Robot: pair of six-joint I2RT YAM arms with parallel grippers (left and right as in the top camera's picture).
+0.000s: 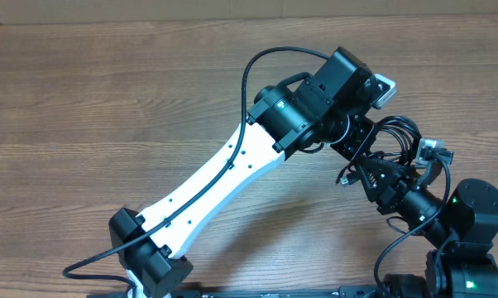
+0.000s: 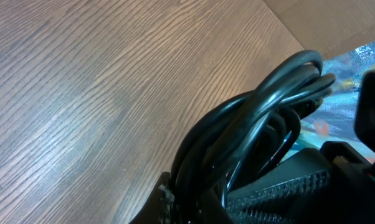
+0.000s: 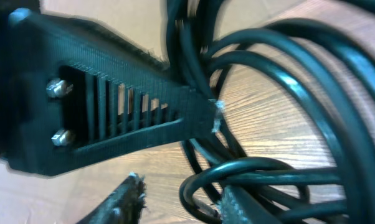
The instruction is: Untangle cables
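Glossy rubbery cables over matt wood-grain table.

Brown wood-grain table, soft even light, paler tan strip along far edge.

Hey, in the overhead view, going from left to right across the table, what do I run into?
First the left arm's white link → black wrist housing → cables → right arm's black joint.

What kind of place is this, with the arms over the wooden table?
Probably a robotics lab or test bench, though no room shows. The signs are a wood-grain table, a white robot arm and a black robot arm based at one edge, and a tangle of cables between them.
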